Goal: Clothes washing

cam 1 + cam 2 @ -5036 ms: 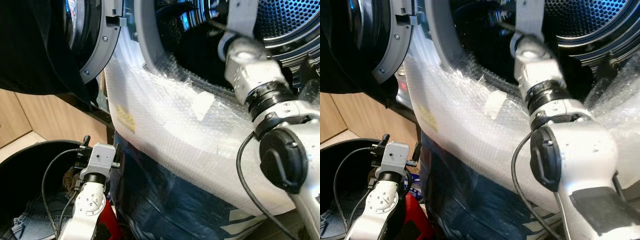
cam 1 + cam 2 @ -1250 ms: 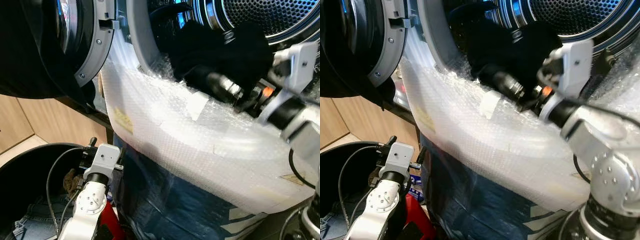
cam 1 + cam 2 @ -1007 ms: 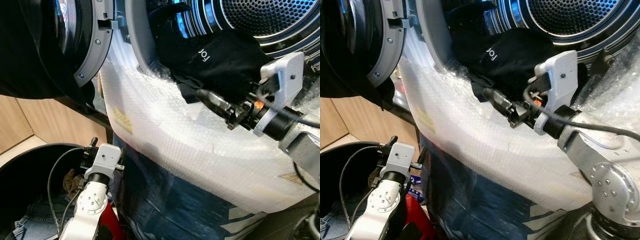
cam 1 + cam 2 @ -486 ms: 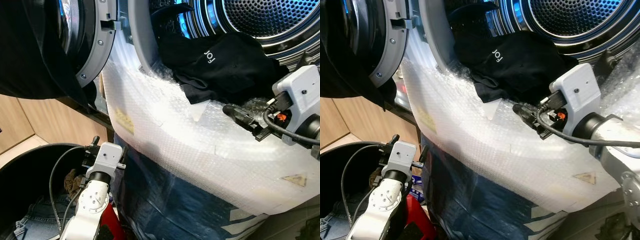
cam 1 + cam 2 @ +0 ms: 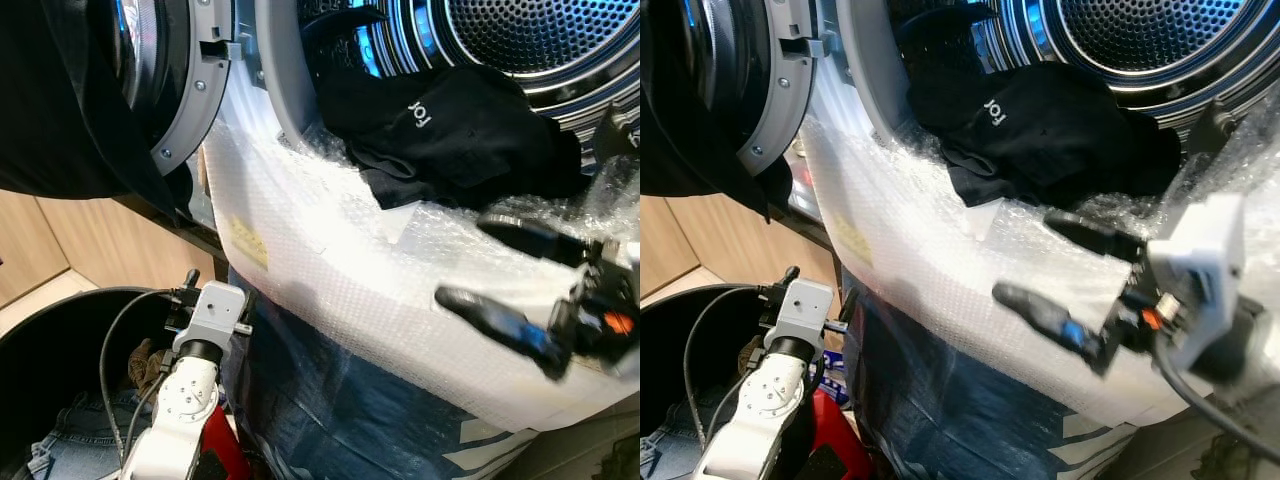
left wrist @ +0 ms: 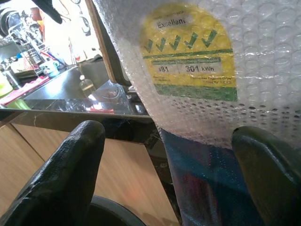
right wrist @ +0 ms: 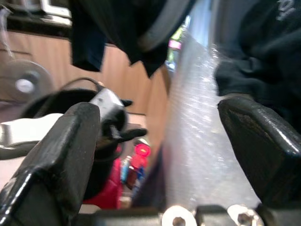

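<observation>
Yellow-and-green energy sticker (image 6: pixel 193 52) under the clear bubble wrap (image 6: pixel 263 94) on the washer front: "Excellent", row of green ticks, "301 kWh". Black crumpled garment (image 5: pixel 450 130) at the drum mouth: white print, looks like "jor", upside down.

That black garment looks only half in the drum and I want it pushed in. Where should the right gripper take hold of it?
Probably the folded edge of the black garment that droops over the door rim onto the bubble wrap. It sticks out towards the robot, free to pinch. The open right gripper could come in from the front, slightly below.
</observation>
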You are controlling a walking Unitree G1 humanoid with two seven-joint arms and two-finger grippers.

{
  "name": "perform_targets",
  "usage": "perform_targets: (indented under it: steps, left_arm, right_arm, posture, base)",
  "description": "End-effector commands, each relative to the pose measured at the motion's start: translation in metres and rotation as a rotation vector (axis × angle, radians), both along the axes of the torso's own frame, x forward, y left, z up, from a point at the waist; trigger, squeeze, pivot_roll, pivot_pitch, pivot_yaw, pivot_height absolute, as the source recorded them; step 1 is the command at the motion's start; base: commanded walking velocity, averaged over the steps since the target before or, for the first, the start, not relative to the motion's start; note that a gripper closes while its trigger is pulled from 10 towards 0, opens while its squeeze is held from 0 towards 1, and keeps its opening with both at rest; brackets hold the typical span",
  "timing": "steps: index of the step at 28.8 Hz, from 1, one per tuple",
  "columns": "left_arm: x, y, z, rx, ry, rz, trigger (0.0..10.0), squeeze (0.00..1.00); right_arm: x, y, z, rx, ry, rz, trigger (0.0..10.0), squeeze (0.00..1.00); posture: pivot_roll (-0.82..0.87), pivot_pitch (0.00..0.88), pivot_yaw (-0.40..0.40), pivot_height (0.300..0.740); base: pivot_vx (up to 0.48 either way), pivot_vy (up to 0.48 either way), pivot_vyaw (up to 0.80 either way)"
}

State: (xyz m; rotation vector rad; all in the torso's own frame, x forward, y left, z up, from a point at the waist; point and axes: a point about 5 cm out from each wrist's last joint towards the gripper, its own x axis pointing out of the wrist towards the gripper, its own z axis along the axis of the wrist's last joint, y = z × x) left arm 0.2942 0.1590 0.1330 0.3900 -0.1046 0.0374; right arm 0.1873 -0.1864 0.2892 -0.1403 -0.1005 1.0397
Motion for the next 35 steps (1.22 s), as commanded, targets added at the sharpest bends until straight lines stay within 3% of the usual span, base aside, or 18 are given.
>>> perform_targets:
  steps: [1, 4, 6, 9, 12, 14, 17, 20, 26, 35]
  left_arm:
    - [0.002, -0.003, 0.000, -0.004, 0.001, -0.023, 10.0, 0.00]
    - [0.004, -0.005, -0.001, -0.005, 0.005, -0.029, 10.0, 0.00]
    - [0.004, -0.007, 0.000, -0.008, 0.003, -0.032, 10.0, 0.00]
    - [0.004, -0.007, 0.000, -0.008, 0.001, -0.031, 10.0, 0.00]
    - [0.004, -0.006, -0.001, -0.007, 0.001, -0.023, 10.0, 0.00]
    - [0.004, -0.005, -0.002, -0.010, 0.002, -0.017, 10.0, 0.00]
    - [0.004, -0.005, -0.002, -0.012, 0.000, -0.019, 10.0, 0.00]
    - [0.003, -0.006, -0.003, -0.012, 0.003, -0.019, 10.0, 0.00]
    - [0.002, -0.007, -0.002, -0.024, -0.005, -0.011, 10.0, 0.00]
    - [0.003, -0.007, -0.004, -0.019, 0.004, -0.009, 10.0, 0.00]
  right_arm:
    - [-0.011, 0.014, 0.003, 0.030, -0.024, 0.123, 10.0, 0.00]
    - [-0.007, 0.036, 0.002, 0.114, -0.018, 0.194, 10.0, 0.00]
    - [0.020, 0.054, 0.005, 0.204, 0.020, 0.116, 10.0, 0.00]
    - [0.025, 0.058, 0.006, 0.218, 0.029, 0.120, 10.0, 0.00]
    - [0.021, 0.071, 0.004, 0.305, 0.085, 0.223, 10.0, 0.00]
    - [0.021, 0.080, 0.000, 0.304, 0.119, 0.241, 10.0, 0.00]
    - [0.038, 0.097, -0.009, 0.235, 0.152, 0.144, 10.0, 0.00]
    - [0.051, 0.107, -0.010, 0.236, 0.153, 0.099, 10.0, 0.00]
    - [0.082, 0.123, 0.014, 0.276, 0.103, 0.007, 10.0, 0.00]
    - [0.102, 0.122, 0.041, 0.226, -0.012, -0.094, 10.0, 0.00]
  posture:
    - [0.00, 0.071, -0.102, 0.740]
    - [0.01, 0.066, -0.102, 0.740]
    - [0.02, 0.062, -0.109, 0.740]
    - [0.03, 0.062, -0.111, 0.740]
    - [0.04, 0.060, -0.115, 0.740]
    - [0.04, 0.061, -0.115, 0.740]
    - [0.03, 0.059, -0.118, 0.740]
    - [0.04, 0.058, -0.120, 0.740]
    - [0.05, 0.056, -0.124, 0.740]
    - [0.05, 0.054, -0.128, 0.740]
  base:
    - [0.000, 0.000, 0.00]
    - [0.000, 0.000, 0.00]
    - [0.000, 0.000, 0.00]
    - [0.000, 0.000, 0.00]
    - [0.000, 0.000, 0.00]
    - [0.000, 0.000, 0.00]
    - [0.000, 0.000, 0.00]
    - [0.000, 0.000, 0.00]
    - [0.000, 0.000, 0.00]
    - [0.000, 0.000, 0.00]
